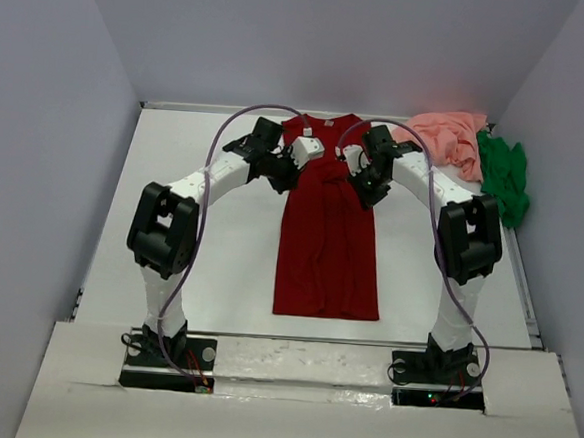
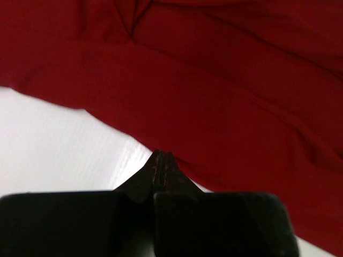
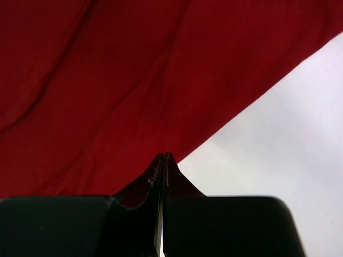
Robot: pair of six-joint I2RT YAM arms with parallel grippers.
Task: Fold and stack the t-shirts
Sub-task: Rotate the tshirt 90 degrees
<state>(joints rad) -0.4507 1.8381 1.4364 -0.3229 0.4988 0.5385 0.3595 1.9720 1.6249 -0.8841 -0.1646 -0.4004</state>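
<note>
My left claw (image 2: 159, 156) and right claw (image 3: 163, 158) were both clenched tight, each pinching, as far as I could tell, a side edge of the dark red t-shirt (image 1: 328, 252), which lay flat down the middle of the desk (image 1: 219, 264). The salmon pink t-shirt (image 1: 453, 140) and bright green t-shirt (image 1: 503, 179) sat crumpled at the upper right. I judged the cloth light and limp, best held by both edges near the shoulders.

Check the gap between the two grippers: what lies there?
Only the dark red t-shirt: in the top view its upper part fills the stretch, with the left gripper at one side edge and the right gripper at the other.
</note>
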